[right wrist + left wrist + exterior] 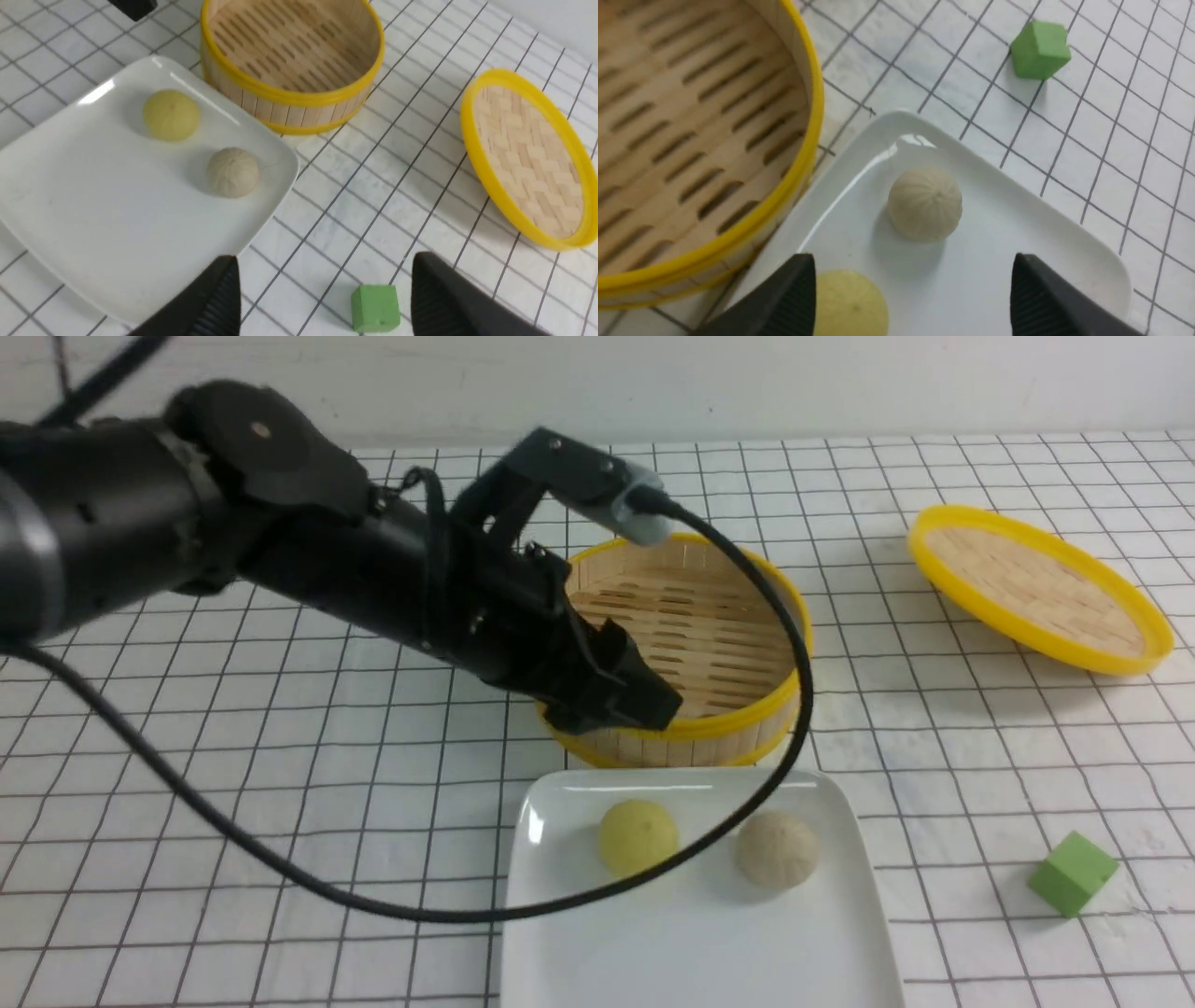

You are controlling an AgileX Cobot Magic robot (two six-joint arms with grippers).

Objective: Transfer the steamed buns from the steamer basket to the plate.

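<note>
While yellow bun [639,836], beige bun [777,848] sit dome-up on plate [700,943], left tool [913,275], right tool [324,275] gape, empty.

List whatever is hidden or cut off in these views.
- Front view: plate runs off the bottom edge; left arm covers part of the steamer basket wall.
- Left wrist view: yellow bun half behind a left claw finger, cropped below.
- Right claw: only fingertips show, right wrist view.
</note>
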